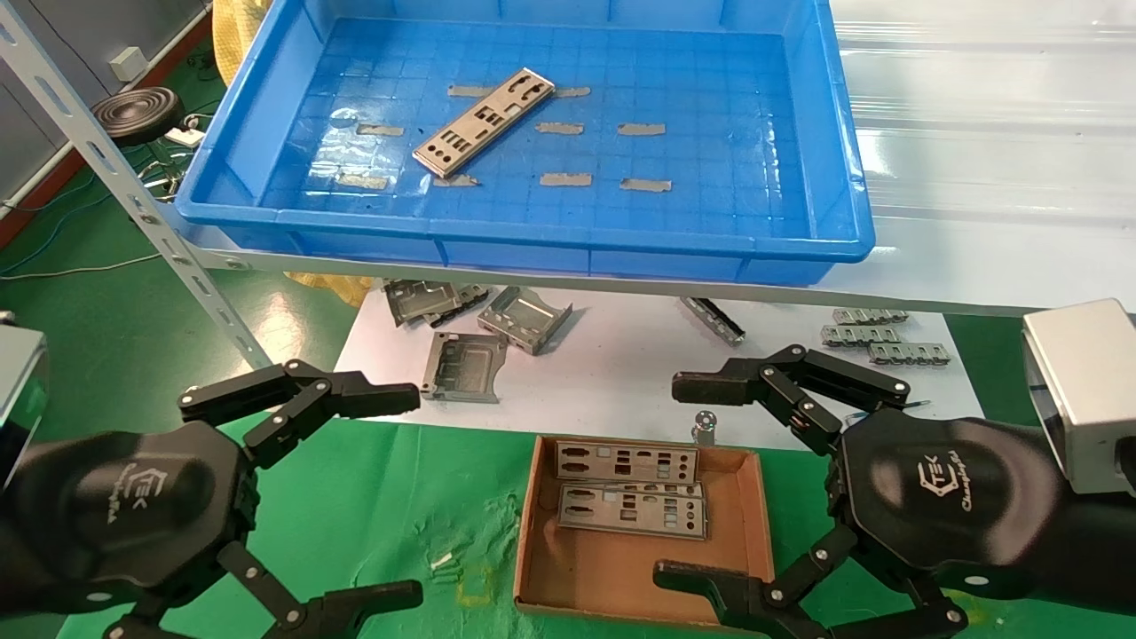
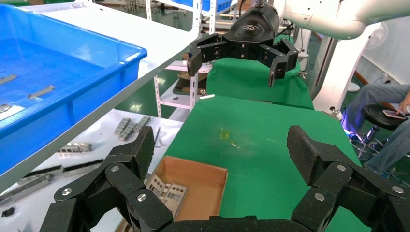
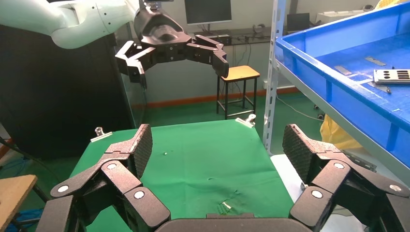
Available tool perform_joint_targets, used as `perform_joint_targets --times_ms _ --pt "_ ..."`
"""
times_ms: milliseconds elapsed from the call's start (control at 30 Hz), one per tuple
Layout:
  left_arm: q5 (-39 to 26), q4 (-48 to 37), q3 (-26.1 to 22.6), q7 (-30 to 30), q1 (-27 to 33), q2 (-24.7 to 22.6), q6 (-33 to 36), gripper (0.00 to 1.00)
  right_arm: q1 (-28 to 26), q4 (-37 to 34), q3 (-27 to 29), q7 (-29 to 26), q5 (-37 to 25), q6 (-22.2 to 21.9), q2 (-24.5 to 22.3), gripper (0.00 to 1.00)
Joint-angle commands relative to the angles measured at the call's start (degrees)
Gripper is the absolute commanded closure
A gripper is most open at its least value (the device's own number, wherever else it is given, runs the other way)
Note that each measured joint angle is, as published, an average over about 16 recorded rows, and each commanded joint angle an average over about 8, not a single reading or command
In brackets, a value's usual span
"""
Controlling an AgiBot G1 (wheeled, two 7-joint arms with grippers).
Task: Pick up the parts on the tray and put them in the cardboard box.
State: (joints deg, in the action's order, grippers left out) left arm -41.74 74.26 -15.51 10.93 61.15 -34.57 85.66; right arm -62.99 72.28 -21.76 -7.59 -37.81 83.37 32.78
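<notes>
One silver punched plate (image 1: pixel 484 122) lies slantwise on the floor of the blue tray (image 1: pixel 532 253) on the upper shelf; it also shows in the right wrist view (image 3: pixel 392 75). The cardboard box (image 1: pixel 754 519) sits on the green cloth below and holds three plates (image 1: pixel 628 462), (image 1: pixel 632 510); the left wrist view shows the box (image 2: pixel 203 180) with plates (image 2: pixel 167 192). My left gripper (image 1: pixel 404 497) is open and empty, left of the box. My right gripper (image 1: pixel 688 479) is open and empty, at the box's right side. Each wrist view shows its own open jaws (image 2: pixel 220 159), (image 3: pixel 217 152).
Folded grey brackets (image 1: pixel 463 364), (image 1: pixel 524 317) and comb-like strips (image 1: pixel 865 333) lie on the white sheet under the shelf. A slotted shelf post (image 1: pixel 133 200) slants down at the left. A small round metal piece (image 1: pixel 706 422) stands behind the box.
</notes>
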Motion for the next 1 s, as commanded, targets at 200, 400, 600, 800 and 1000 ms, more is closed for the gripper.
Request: perform_joint_targets --times_ms 200,400,600,800,1000 --pt "0.0 -0.4 -0.3 -0.1 0.2 -0.3 0.0 0.00 0.0 0.0 0.0 0.0 0.0 0.0 0.0 0.00" --pt "-0.1 -0.6 -0.4 -0.2 0.3 -0.4 0.0 0.00 0.0 0.0 0.0 0.0 0.0 0.0 0.0 0.00" --pt "-0.1 -0.7 -0.5 -0.2 0.4 -0.5 0.0 0.00 0.0 0.0 0.0 0.0 0.0 0.0 0.0 0.00" --pt "-0.1 -0.8 -0.6 -0.2 0.4 -0.5 0.0 0.00 0.0 0.0 0.0 0.0 0.0 0.0 0.0 0.00" --pt "-0.1 -0.8 -0.6 -0.2 0.4 -0.5 0.0 0.00 0.0 0.0 0.0 0.0 0.0 0.0 0.0 0.00"
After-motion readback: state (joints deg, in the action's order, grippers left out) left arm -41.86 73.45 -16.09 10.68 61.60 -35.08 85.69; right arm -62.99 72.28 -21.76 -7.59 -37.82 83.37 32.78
